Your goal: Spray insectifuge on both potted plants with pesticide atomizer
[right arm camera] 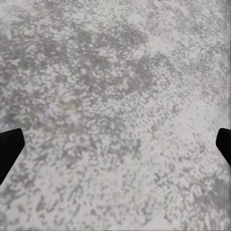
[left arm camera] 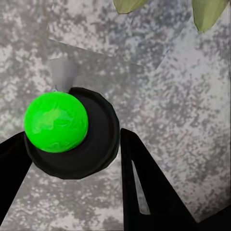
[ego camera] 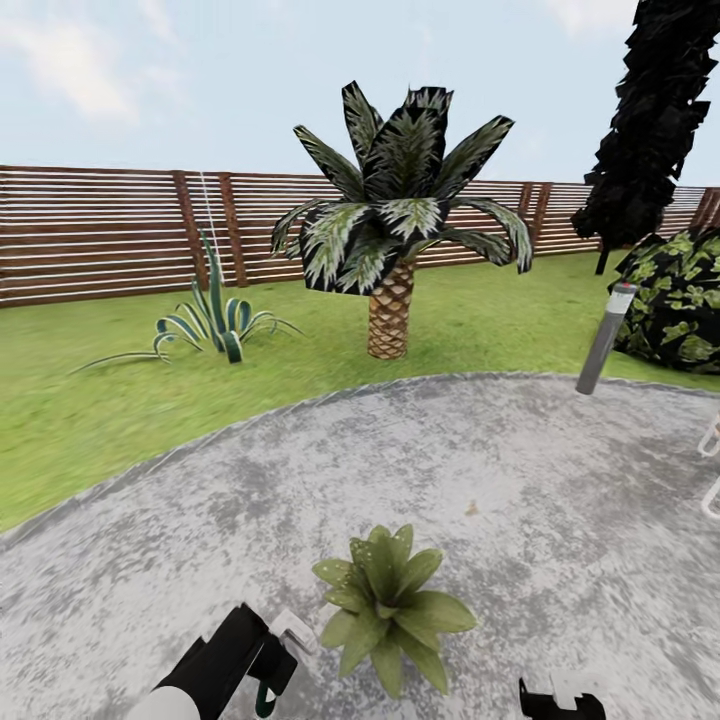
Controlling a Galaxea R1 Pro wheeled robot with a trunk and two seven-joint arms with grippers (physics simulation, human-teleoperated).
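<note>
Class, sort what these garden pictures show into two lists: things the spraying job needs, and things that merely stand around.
Needed for the job:
- pesticide atomizer, between the left gripper fingers
- potted plant on the stone patio

Standing around:
- palm
- striped agave
- wooden fence
- grey post

Round grey mottled stone patio point(ego camera: 480, 470), pale and dark speckles, curved edge meeting green lawn point(ego camera: 120, 400). One potted plant point(ego camera: 388, 600) stands on patio near front, leaves broad and pointed. On lawn: striped agave point(ego camera: 215, 325) left, scaly-trunked palm point(ego camera: 392, 250) centre, leafy bush point(ego camera: 680, 300) right. Grey post light point(ego camera: 605, 338) at patio's far right edge.
</note>
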